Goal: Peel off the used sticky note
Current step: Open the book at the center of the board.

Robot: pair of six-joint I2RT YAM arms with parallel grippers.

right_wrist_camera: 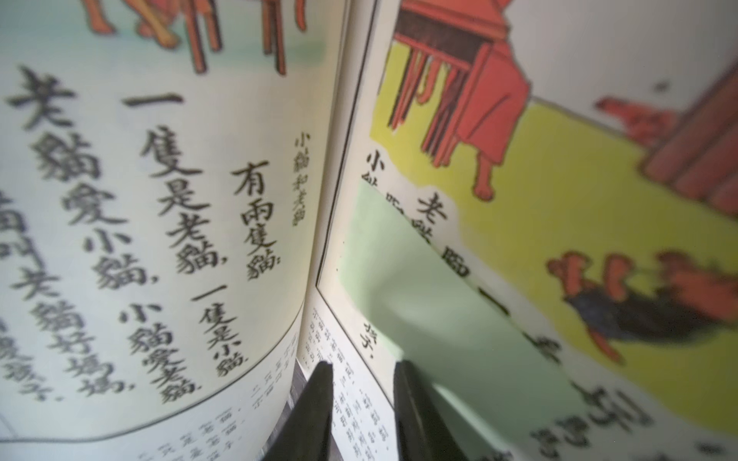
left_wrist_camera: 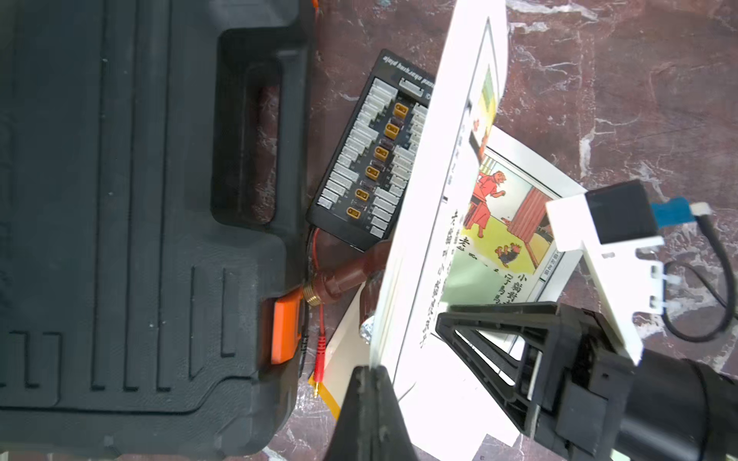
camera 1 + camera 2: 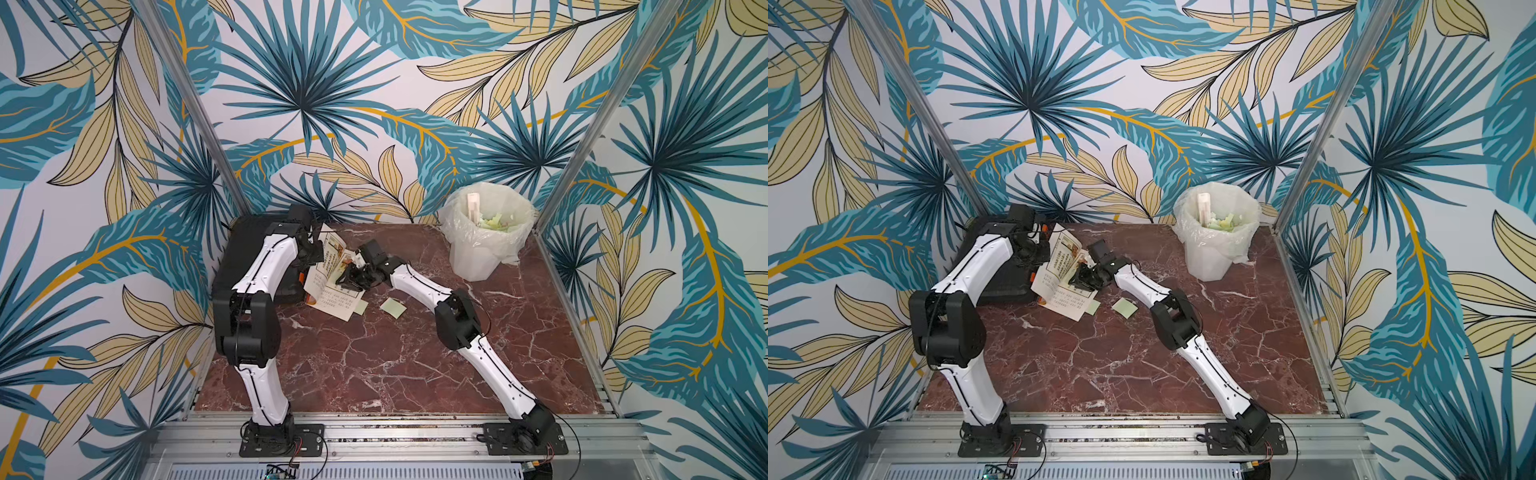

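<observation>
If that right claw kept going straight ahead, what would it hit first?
Most likely the right gripper meets a page of the book, just at the edge of the green sticky note; depth is unclear.

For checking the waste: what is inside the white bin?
Inside the bag-lined bin lie pale green paper pieces and a white object; anything beneath them is covered.

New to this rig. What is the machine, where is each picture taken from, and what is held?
Two robot arms work at a marble table. Two pictures look down from above; two come from wrist cameras. The left end effector is shut on a page of an open booklet, holding it up. The right end effector, jaws apart, sits at a green sticky note stuck on the facing page. Two loose notes, a bin and a black case lie nearby.
</observation>
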